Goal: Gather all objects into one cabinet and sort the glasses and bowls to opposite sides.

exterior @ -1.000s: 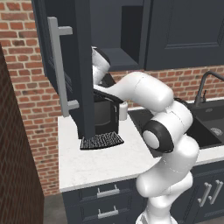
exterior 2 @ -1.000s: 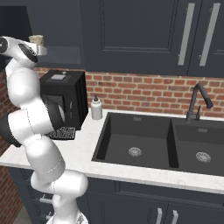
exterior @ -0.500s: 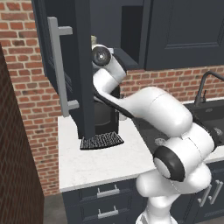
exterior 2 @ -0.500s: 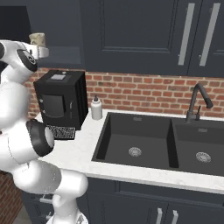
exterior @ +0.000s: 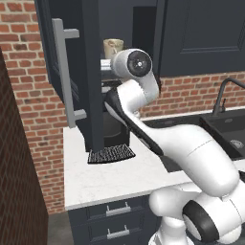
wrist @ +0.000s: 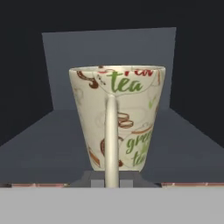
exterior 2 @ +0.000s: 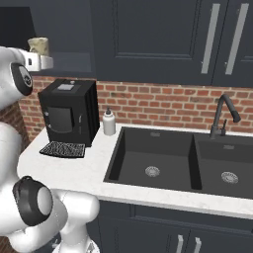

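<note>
A beige patterned mug (wrist: 127, 122) with a handle and "green tea" lettering stands upright right in front of the hand, its handle facing the camera. My gripper (wrist: 111, 181) is shut on that handle's lower end. The mug (exterior: 113, 48) is inside the open dark navy cabinet (exterior: 143, 28), over its shelf (wrist: 43, 144); I cannot tell whether it touches the shelf. In the right base view the mug (exterior 2: 38, 45) sits just above the gripper (exterior 2: 44, 62). The cabinet door (exterior: 91, 72) stands open, its long grey bar handle (exterior: 64, 76) to the left. The bowl is out of view.
A black coffee machine (exterior 2: 66, 116) with a mesh drip tray (exterior 2: 62, 148) stands on the white counter (exterior: 110, 177) under the cabinet. A soap dispenser (exterior 2: 109, 122), a black double sink (exterior 2: 158, 163) and a faucet (exterior 2: 222, 116) lie to the right. A brick wall (exterior: 19, 172) closes the left side.
The arm's elbow and lower links have swung down below the cabinet. The mug and hand have moved to the right in the left base view, out from behind the cabinet door. The gripper stays shut.
</note>
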